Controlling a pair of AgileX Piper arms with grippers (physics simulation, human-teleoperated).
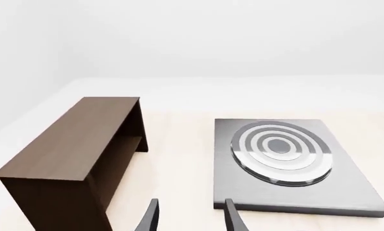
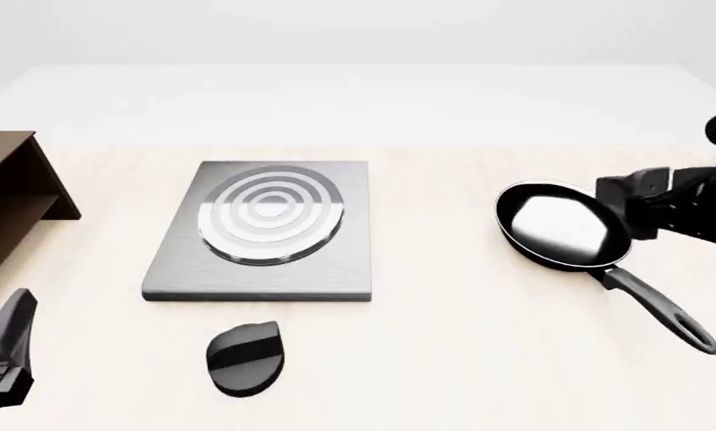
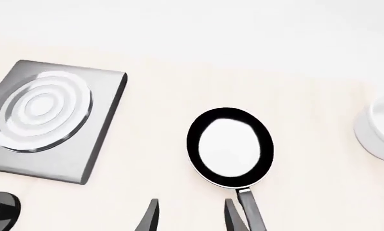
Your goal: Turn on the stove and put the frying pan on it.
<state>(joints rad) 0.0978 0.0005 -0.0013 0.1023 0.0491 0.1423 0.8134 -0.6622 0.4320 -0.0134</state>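
Note:
The stove (image 2: pixel 274 260) is a flat grey slab with silver burner rings, lying left of the table's middle, also in the left wrist view (image 1: pixel 346 187) and the right wrist view (image 3: pixel 95 144). Its black oval knob (image 2: pixel 247 357) lies on the table just in front of it. The frying pan (image 2: pixel 564 226) rests on the table at the right, its long handle (image 2: pixel 658 310) pointing toward the near right. My right gripper (image 3: pixel 190 216) hovers open near the pan (image 3: pixel 230 147), holding nothing. My left gripper (image 1: pixel 190 219) is open and empty, low at the near left, facing the stove.
A brown wooden shelf (image 2: pixel 4 206) stands at the left edge of the table, left of the stove, also seen in the left wrist view (image 1: pixel 76 154). A white rounded object (image 3: pixel 379 134) shows at the edge of the right wrist view.

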